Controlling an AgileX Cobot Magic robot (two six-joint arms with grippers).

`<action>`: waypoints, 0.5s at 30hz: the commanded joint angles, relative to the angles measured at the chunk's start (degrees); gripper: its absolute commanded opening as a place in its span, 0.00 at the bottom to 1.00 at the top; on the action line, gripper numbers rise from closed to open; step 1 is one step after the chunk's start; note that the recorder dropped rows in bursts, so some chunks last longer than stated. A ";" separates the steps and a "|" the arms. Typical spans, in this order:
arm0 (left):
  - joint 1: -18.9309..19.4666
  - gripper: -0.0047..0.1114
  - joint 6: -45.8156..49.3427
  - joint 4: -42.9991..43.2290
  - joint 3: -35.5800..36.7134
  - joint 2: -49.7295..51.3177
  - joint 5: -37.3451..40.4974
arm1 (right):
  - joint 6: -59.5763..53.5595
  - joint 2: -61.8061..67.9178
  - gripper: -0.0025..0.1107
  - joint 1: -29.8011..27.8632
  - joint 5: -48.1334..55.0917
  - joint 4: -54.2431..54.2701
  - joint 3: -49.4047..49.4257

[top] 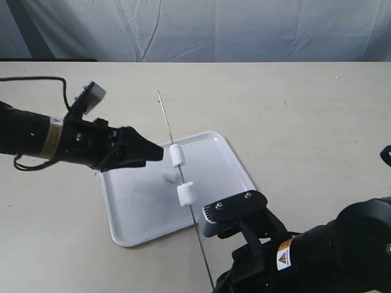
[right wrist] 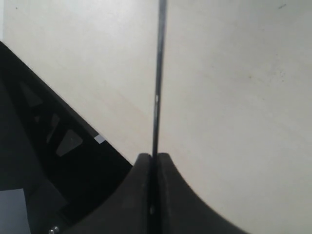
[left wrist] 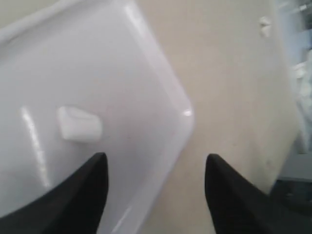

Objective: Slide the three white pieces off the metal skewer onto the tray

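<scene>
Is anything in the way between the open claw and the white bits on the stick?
Nothing visible. The left gripper sits right beside the upper piece on the skewer, with only air between. Below, the tray holds only one loose piece.

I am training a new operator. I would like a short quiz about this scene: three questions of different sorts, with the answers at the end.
1. How many white pieces are on the metal skewer now? A) none B) two C) three
2. True or false: the right pincer is shut on the skewer.
3. Fill in: the left pincer, empty above the tray, is ____.
Key: 1 B (the third piece lies on the tray); 2 true; 3 open.
</scene>
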 commanded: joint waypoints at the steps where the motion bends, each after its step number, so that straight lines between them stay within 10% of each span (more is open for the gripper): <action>1: 6.26 0.53 1.97 -5.25 0.01 -3.40 -18.20 | -1.15 -0.36 0.02 0.11 -1.66 -0.08 -0.36; 15: 4.84 0.52 -0.29 -7.12 1.74 -10.71 -18.20 | -0.70 0.31 0.02 -4.09 -2.92 -0.07 -5.95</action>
